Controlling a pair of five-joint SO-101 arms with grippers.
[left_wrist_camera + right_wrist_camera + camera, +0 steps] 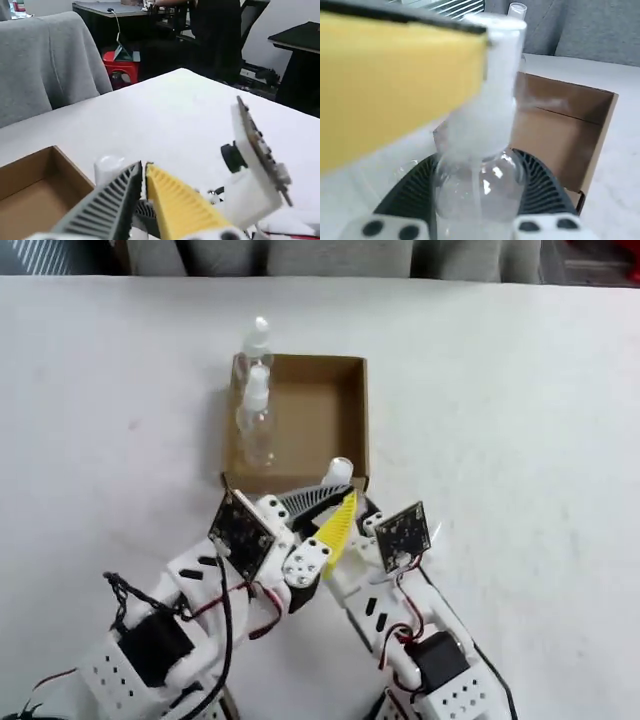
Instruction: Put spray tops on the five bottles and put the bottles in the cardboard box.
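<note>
The cardboard box [345,420] lies open at mid-table. At its front edge my right gripper [477,186] is shut on a clear bottle [480,190], one dark finger on each side. A white spray top [495,75] sits on that bottle's neck and also shows as spray top [341,470]. My left gripper [143,169] has its grey and yellow fingers slightly apart, tips against the spray top [109,167]. One capped bottle [256,415] stands inside the box by its left wall. Another bottle [258,340] is at the back left corner; I cannot tell if it is inside.
The white table [500,390] stretches wide to the right and left of the box. Both arms crowd the front middle, with the right arm's camera board [400,530] close beside the left arm's board [240,530]. Grey chair backs [45,60] stand beyond the far edge.
</note>
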